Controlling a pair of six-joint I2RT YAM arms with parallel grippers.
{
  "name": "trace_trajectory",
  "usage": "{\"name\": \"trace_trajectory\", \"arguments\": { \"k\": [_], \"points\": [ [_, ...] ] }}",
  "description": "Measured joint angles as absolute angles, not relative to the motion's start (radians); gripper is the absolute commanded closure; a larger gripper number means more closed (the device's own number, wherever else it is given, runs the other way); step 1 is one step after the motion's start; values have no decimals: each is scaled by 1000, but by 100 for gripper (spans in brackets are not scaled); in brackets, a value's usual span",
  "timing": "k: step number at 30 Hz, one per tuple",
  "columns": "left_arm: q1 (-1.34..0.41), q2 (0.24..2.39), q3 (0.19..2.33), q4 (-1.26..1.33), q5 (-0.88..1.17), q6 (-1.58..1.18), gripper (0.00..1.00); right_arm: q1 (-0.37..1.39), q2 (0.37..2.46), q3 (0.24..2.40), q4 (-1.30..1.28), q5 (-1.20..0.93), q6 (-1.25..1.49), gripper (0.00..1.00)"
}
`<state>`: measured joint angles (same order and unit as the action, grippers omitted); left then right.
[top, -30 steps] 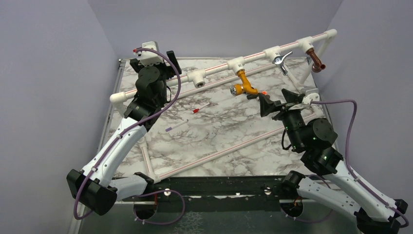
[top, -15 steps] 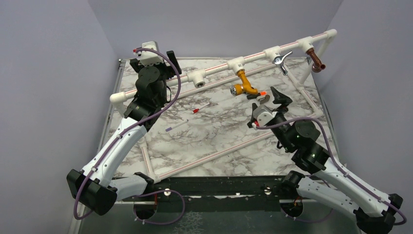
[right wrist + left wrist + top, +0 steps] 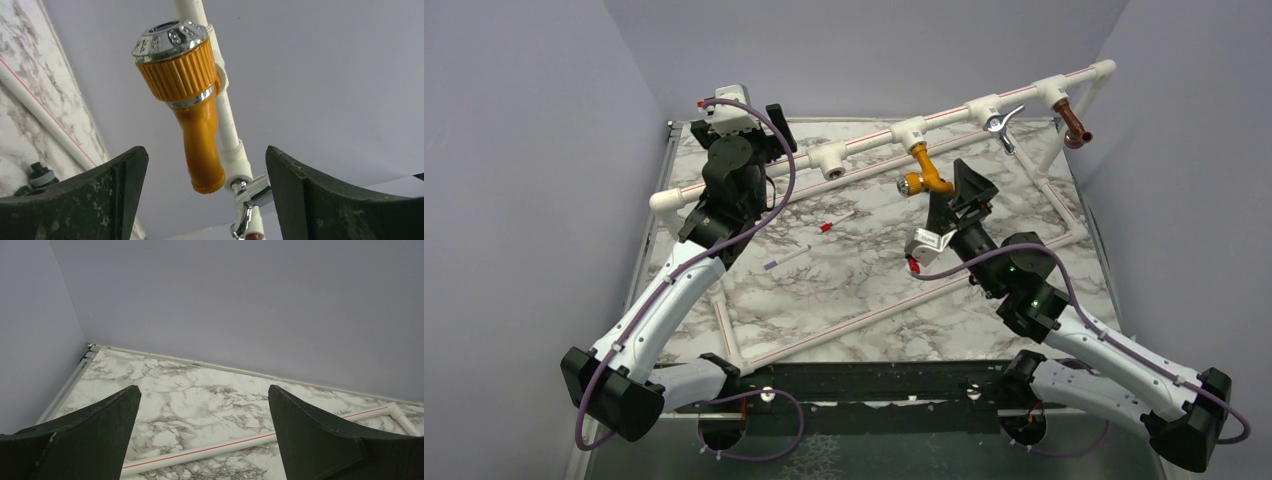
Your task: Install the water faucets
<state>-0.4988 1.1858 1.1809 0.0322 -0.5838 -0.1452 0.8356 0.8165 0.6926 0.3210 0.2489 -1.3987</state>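
The right arm has swung left from 3 o'clock; its right gripper (image 3: pixel 956 195), jaws apart, tilts up facing the mustard-yellow faucet (image 3: pixel 924 172) hanging at 12 o'clock. The left gripper (image 3: pixel 204 395) gapes at 10 o'clock.

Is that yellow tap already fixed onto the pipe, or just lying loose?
Fixed on. The yellow tap hangs from a white fitting on the raised pipe, clear of the table.

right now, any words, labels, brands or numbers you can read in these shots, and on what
No text can be read in any view.
White pipe fittings, top view: faint grey marks, too small to read.
Yellow faucet, close in the right wrist view: no readable lettering.
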Motion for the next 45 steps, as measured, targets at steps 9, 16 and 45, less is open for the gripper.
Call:
{"name": "trace_trajectory", "arguments": {
  "k": [9, 16, 45],
  "points": [
    [-499, 1186, 1181, 32, -584, -145, 1, 836, 913, 693, 463, 206, -1513, 19],
    [-499, 1186, 1181, 32, -584, -145, 1, 836, 989, 693, 535, 195, -1541, 27],
    [-499, 1186, 1182, 32, -583, -145, 1, 836, 1034, 697, 718, 213, -1197, 99]
  ]
}}
